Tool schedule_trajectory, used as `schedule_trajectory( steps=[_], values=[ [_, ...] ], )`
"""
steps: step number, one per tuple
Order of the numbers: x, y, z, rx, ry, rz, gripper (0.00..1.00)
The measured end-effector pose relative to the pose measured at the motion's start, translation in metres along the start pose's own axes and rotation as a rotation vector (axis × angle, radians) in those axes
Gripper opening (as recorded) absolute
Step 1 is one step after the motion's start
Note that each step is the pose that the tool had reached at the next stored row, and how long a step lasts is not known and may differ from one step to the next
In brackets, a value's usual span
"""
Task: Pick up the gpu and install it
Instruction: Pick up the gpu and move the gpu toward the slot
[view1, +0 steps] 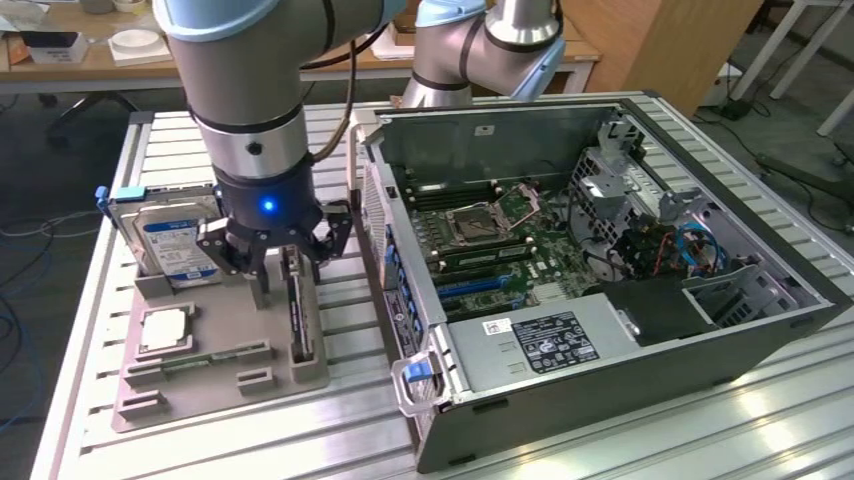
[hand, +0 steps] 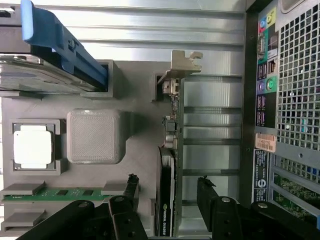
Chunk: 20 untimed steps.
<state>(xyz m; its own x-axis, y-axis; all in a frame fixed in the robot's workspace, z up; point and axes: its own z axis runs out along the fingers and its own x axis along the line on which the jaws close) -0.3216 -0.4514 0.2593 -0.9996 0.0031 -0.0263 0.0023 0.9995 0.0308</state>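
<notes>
On the grey plastic tray (view1: 214, 385), the thin dark gpu card (hand: 165, 200) runs off the wrist view's edge; it shows between the black gripper's open fingers.

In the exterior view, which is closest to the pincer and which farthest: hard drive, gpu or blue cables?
1. gpu: standing in the tray, straddled by the open pincer.
2. hard drive: just beside, on the exterior view's left.
3. blue cables: inside the computer case, far on the exterior view's right.
</notes>
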Motion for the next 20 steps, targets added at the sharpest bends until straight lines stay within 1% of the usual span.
schedule_trajectory(
  steps=[20],
  values=[
    [0.001, -0.0031, 0.0294, 0.0000, 0.0000, 0.000, 0.59]
  ],
)
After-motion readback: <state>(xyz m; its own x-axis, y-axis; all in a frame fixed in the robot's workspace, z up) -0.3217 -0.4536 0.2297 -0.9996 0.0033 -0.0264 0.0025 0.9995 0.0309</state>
